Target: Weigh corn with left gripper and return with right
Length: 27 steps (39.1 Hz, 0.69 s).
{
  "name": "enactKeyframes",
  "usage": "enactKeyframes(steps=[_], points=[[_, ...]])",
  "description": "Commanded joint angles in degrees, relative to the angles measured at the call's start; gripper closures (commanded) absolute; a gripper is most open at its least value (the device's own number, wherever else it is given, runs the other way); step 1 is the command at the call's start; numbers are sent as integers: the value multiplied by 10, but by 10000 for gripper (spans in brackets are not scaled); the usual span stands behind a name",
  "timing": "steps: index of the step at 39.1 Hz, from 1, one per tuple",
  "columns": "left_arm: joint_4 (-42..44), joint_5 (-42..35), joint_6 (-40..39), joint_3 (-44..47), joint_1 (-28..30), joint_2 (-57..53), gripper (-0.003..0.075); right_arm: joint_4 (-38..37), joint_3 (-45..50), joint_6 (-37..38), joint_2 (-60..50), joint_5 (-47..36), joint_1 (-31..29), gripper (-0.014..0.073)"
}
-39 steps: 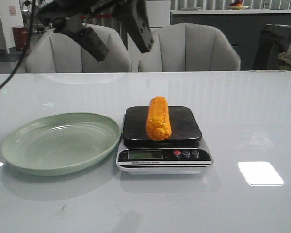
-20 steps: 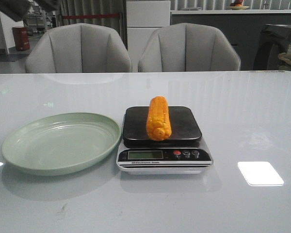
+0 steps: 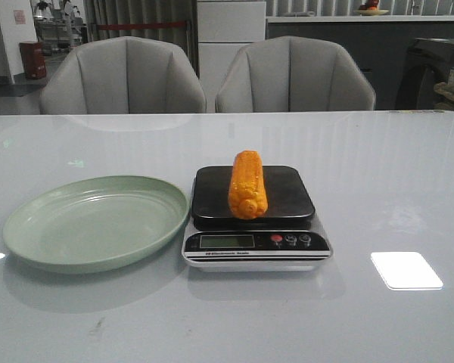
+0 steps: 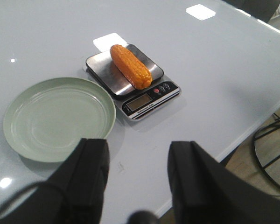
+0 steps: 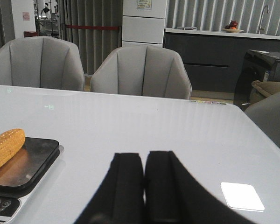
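Observation:
The orange-yellow corn [image 3: 247, 184] lies lengthwise on the black platform of the scale [image 3: 253, 195] at the table's middle. It also shows in the left wrist view [image 4: 130, 66] and at the edge of the right wrist view [image 5: 4, 148]. My left gripper [image 4: 137, 156] is open and empty, high above the table's near side, far from the corn. My right gripper [image 5: 144, 161] is shut and empty, well above the table to the right of the scale [image 5: 23, 168]. Neither gripper shows in the front view.
A pale green plate [image 3: 30, 234] sits empty just left of the scale; it also shows in the left wrist view [image 4: 18, 140]. Two grey chairs [image 3: 295, 76] stand behind the table. The table's edge [image 4: 252, 126] shows in the left wrist view.
The left arm, which hung over the far side of the table a second ago, has lifted away to the upper left and left the front view. The corn has not moved.

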Motion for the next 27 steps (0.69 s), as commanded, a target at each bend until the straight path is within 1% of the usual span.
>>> enactKeyframes(steps=[1,5,6,10,17,22,26,27], points=[[0,-17,0,4,2,-52,437,-7,6,-4,-10,-49,-5,425],[-1,0,0,24,2,-104,513,-7,6,-4,-10,-49,-5,425],[-1,1,0,30,2,-120,542,-7,6,-4,-10,-49,-5,425],[2,1,0,55,2,-172,612,-7,6,-4,-10,-49,-5,425],[15,-5,1,90,2,-245,607,-7,6,-4,-10,-49,-5,425],[16,-6,1,94,2,-239,606,-7,6,-4,-10,-53,-5,425],[16,-14,1,94,2,-239,607,-7,6,-4,-10,-96,-4,425],[16,-14,1,94,2,-239,607,-7,6,-4,-10,-118,-4,425]])
